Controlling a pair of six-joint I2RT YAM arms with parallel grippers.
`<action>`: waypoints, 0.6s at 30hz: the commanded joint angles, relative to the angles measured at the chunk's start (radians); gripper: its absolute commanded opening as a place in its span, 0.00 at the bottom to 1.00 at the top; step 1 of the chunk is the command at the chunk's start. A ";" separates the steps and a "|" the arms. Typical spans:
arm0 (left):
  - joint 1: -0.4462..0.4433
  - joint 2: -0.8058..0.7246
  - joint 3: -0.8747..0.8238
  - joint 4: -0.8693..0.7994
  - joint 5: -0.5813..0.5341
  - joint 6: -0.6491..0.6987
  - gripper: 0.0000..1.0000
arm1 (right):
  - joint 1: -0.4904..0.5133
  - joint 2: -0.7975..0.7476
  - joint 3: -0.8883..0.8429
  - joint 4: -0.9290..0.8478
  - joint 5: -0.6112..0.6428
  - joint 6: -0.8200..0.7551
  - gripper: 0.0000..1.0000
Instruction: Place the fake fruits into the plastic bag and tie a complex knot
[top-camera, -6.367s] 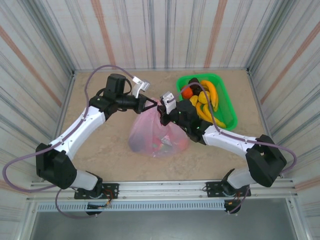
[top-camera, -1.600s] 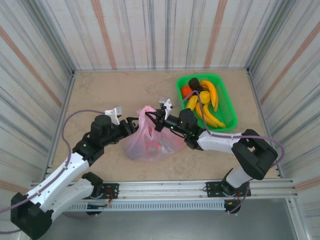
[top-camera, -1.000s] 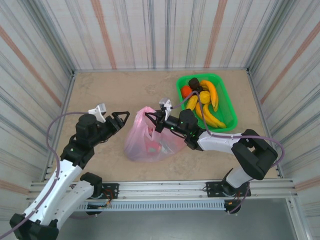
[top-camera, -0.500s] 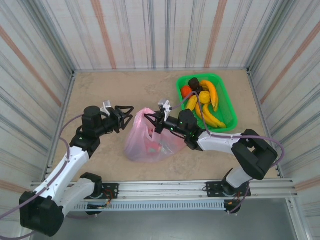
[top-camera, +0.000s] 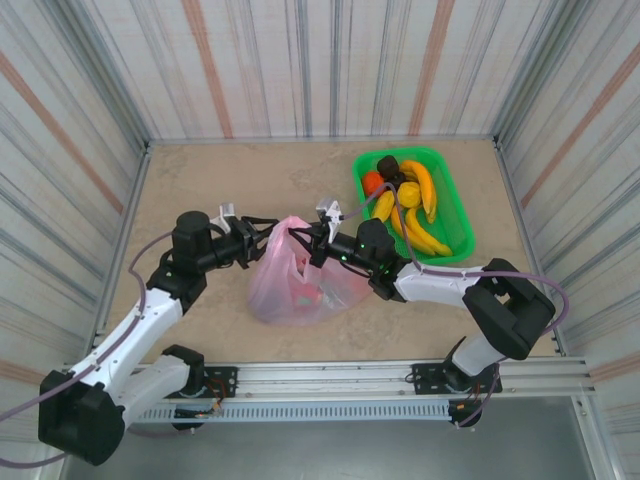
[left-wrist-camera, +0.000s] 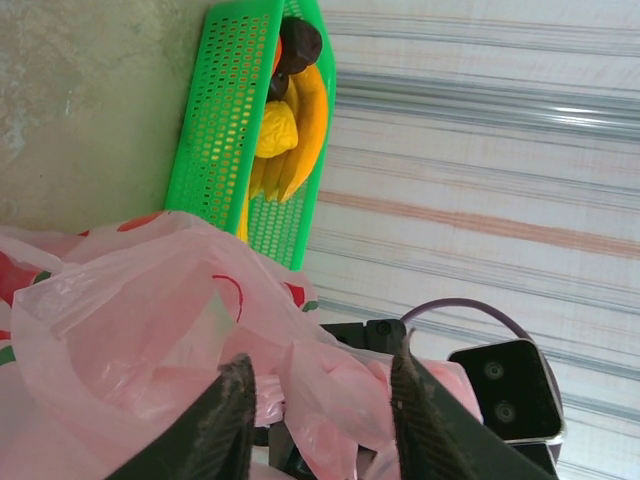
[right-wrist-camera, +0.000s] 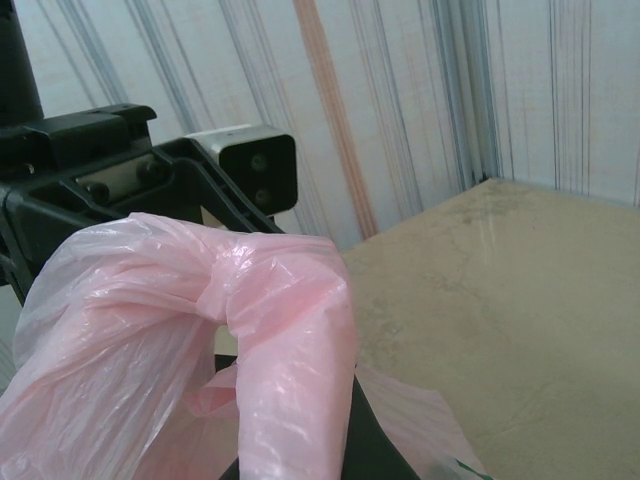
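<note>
The pink plastic bag lies mid-table with dark and red fruit shapes showing through it. My right gripper is shut on one raised handle loop, which drapes over its fingers. My left gripper is at the bag's upper left. Its fingers stand apart, and a fold of pink handle hangs between them without being pinched. More fake fruits lie in the green tray: yellow bananas, an orange and a dark piece. The knot is out of view.
The green tray stands at the back right, close behind my right arm, with bananas inside. Striped walls close in the table on three sides. Bare tabletop lies behind and to the left of the bag.
My left arm has swung in from the left to the bag's top, and its jaws have narrowed around a handle fold. The right gripper kept its hold and place.
</note>
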 joint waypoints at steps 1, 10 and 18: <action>-0.013 0.012 -0.007 0.053 0.021 -0.021 0.32 | 0.007 -0.007 0.013 0.004 -0.011 -0.021 0.00; -0.023 0.022 -0.006 0.073 0.007 -0.029 0.17 | 0.007 0.002 0.016 0.007 -0.024 -0.018 0.00; -0.025 0.014 -0.004 0.073 -0.006 -0.025 0.00 | 0.007 -0.003 0.016 0.009 -0.018 -0.020 0.00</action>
